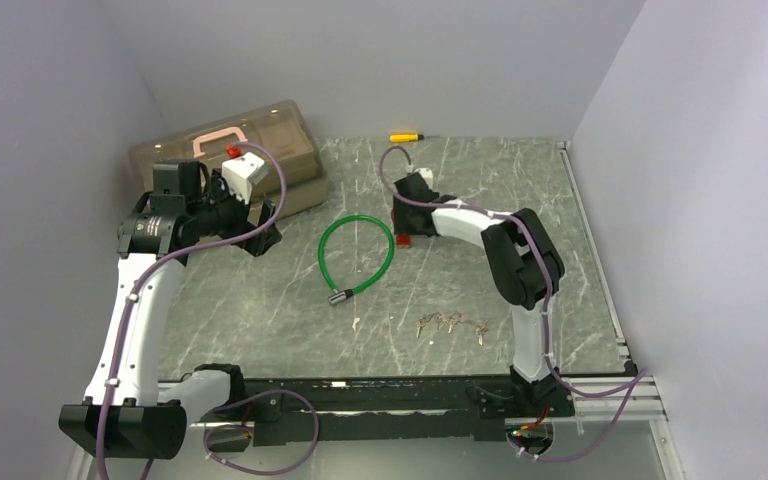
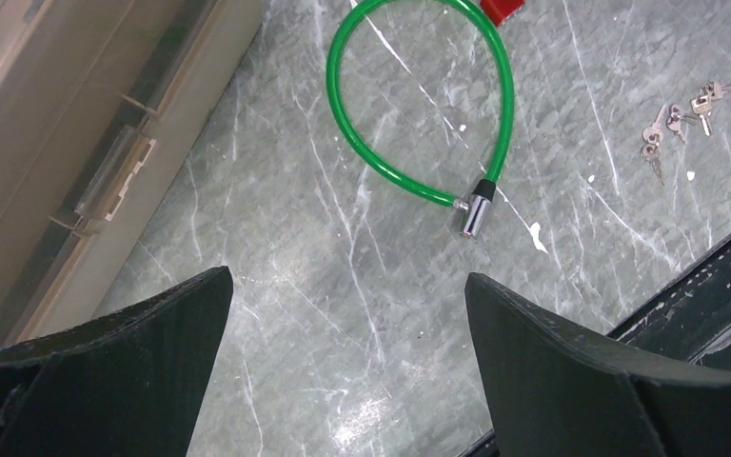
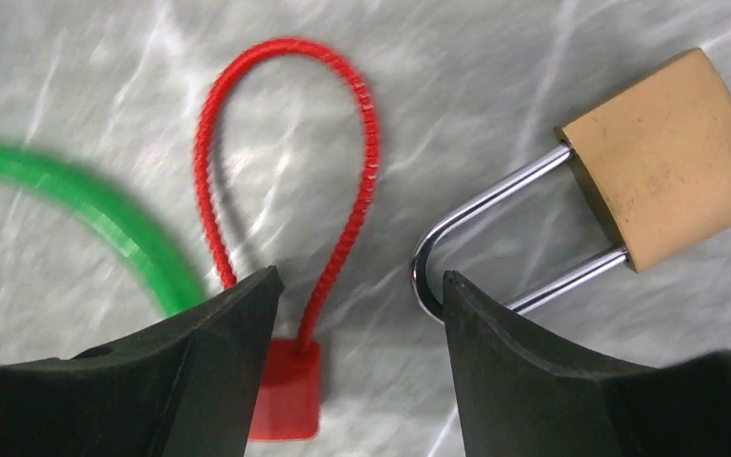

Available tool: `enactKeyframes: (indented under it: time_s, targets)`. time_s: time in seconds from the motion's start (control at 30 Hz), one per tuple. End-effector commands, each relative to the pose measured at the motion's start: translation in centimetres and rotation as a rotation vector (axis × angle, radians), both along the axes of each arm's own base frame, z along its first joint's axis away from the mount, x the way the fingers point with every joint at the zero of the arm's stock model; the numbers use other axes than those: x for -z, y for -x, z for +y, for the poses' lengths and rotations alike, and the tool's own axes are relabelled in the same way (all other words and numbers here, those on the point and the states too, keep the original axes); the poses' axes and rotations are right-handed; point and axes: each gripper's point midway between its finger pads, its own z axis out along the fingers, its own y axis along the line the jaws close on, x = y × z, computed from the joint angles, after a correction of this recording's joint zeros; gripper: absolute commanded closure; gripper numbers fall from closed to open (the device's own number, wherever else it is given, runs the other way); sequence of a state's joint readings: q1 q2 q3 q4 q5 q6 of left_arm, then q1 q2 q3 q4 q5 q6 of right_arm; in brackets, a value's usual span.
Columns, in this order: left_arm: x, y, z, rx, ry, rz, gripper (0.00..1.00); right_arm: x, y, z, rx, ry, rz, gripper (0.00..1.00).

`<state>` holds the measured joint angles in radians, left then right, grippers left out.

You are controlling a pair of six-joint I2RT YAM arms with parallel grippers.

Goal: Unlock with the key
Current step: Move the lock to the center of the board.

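A bunch of small keys [image 1: 450, 323] lies on the marble table near the front, and shows in the left wrist view as keys [image 2: 681, 119] at the upper right. My right gripper [image 3: 360, 276] is low over a red cable lock [image 3: 286, 400]. Its jaws stand apart, with the lock's red body and one leg of its loop between them. A brass padlock [image 3: 666, 157] with a steel shackle lies just right of the right finger. From above, the right gripper [image 1: 407, 215] covers most of both locks. My left gripper [image 2: 347, 276] hangs open over bare table.
A green cable lock [image 1: 357, 255] lies looped mid-table, its metal end [image 2: 471, 214] pointing to the front. A tan toolbox [image 1: 230, 150] stands at the back left beside the left arm. A yellow screwdriver [image 1: 406, 136] lies at the far edge.
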<state>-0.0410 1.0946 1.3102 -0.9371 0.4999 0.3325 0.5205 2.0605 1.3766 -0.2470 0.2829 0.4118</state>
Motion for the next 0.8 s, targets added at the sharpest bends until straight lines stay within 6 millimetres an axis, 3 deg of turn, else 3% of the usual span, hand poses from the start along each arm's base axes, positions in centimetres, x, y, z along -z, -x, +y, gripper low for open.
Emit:
enactKeyframes:
  time_s: [0.0,0.23,0.4,0.47,0.57,0.7,0.77]
  targets:
    - [-0.2,0.7,-0.2,0.024,-0.007,-0.017,0.01,2.3,7.1,2.9,-0.116,-0.005,0.165,0.34]
    - [-0.2,0.9,-0.2,0.030,-0.008,-0.010,0.01,0.8,12.5,7.8,-0.258,-0.018,0.161,0.33]
    - [0.0,1.2,-0.3,0.035,-0.008,-0.003,0.01,-0.5,13.9,9.2,-0.296,-0.039,0.146,0.32]
    - [0.3,1.3,-0.2,0.035,-0.010,0.005,0.01,-1.2,13.8,9.2,-0.300,-0.040,0.129,0.26]
    - [0.8,1.4,-0.2,0.039,-0.012,0.019,0.01,-3.4,12.8,8.8,-0.302,-0.032,0.068,0.15]
    - [1.0,1.7,-0.3,0.051,-0.013,0.037,0.01,-8.5,11.9,8.8,-0.328,-0.062,-0.024,0.02]
    - [0.8,1.9,-0.4,0.059,-0.013,0.043,0.01,-10.5,12.3,8.4,-0.333,-0.081,-0.050,0.00]
